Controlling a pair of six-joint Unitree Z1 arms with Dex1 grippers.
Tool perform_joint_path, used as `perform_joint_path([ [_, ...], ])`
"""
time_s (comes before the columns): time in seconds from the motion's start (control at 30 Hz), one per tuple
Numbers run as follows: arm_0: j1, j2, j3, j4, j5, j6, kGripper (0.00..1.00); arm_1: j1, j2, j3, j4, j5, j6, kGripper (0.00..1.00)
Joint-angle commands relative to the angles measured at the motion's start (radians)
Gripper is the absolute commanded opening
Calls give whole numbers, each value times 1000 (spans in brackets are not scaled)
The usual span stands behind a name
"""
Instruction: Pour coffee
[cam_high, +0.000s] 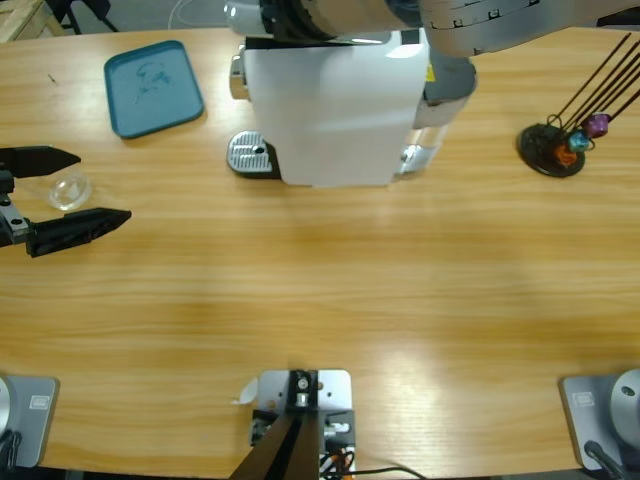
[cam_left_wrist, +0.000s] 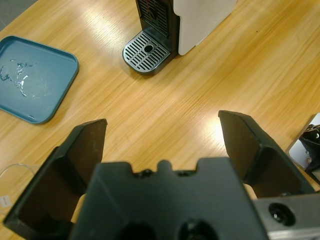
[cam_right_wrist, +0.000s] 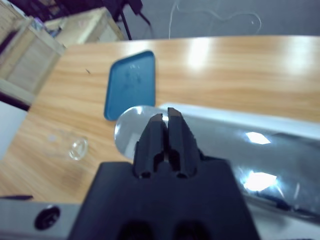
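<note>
Wooden table (cam_high: 330, 290) w/ a white coffee machine (cam_high: 330, 110) sitting at top centre of the high view, its round metal drip grille (cam_high: 250, 153) poking out on its left side. Teal tray (cam_high: 153, 87) is lying upper left, wet smears on it. Left pincer (cam_high: 85, 187) is coming in from the left edge, jaws spread wide, hovering above and to one side of a small clear glass (cam_high: 68, 188), not touching it. Can't tell if there's any coffee in the glass. In the left wrist view the pincer (cam_left_wrist: 162, 132) is pointing toward the grille (cam_left_wrist: 148, 51) & tray (cam_left_wrist: 35, 80). Right pincer (cam_right_wrist: 167, 120) is sitting up top above the machine, jaws pressed together, nothing btwn them; its view is looking down on the tray (cam_right_wrist: 129, 82) & glass (cam_right_wrist: 77, 146). Capsule stand (cam_high: 555, 145) w/ coloured capsules is standing far right.
</note>
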Motion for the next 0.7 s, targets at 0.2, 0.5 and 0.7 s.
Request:
perform_joint_path([
  [0.2, 22, -20, 27, 9, 32, -8, 968, 40, 144, 80, 138, 20, -20, 0],
  [0.5, 26, -68, 40, 5, 52, -14, 968, 34, -258, 13, 109, -61, -343, 1000],
  [0.7, 26, -184, 60, 29, 156, -140, 968, 32, -484, 104, 131, 153, -395, 1000],
])
